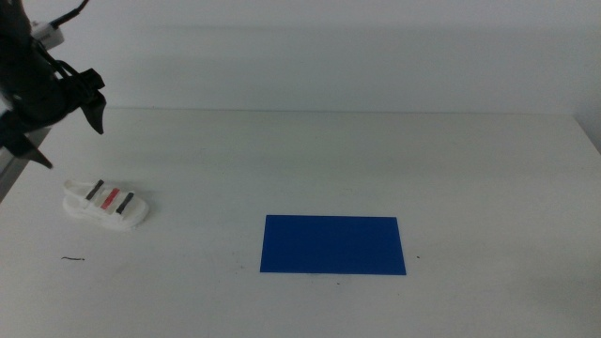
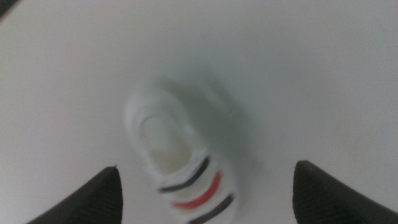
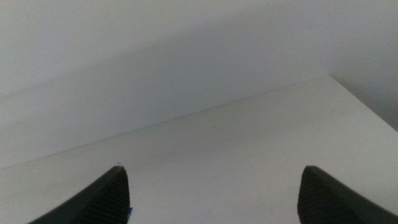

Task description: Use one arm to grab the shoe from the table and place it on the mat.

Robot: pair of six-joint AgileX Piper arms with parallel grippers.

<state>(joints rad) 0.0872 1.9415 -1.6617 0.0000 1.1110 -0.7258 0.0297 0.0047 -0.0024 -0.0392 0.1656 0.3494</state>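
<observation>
Nearest, flat on the white table [image 1: 470,169]: blue mat [image 1: 332,244], bare. Farther left, well apart from it: shoe [image 1: 106,203], seemingly on its sole, though blurred. Above that, left gripper [image 1: 68,131], spread wide, holding nothing. Off the middle view: right gripper [image 3: 214,196], likewise agape.

The table [image 1: 376,160] is a smooth, matt white surface with no visible grain. On it, the mat [image 1: 332,244] looks thin, flat and evenly matt deep blue, while the shoe [image 1: 106,204] has a smooth white sole that looks like plastic or foam, its straps dull.
</observation>
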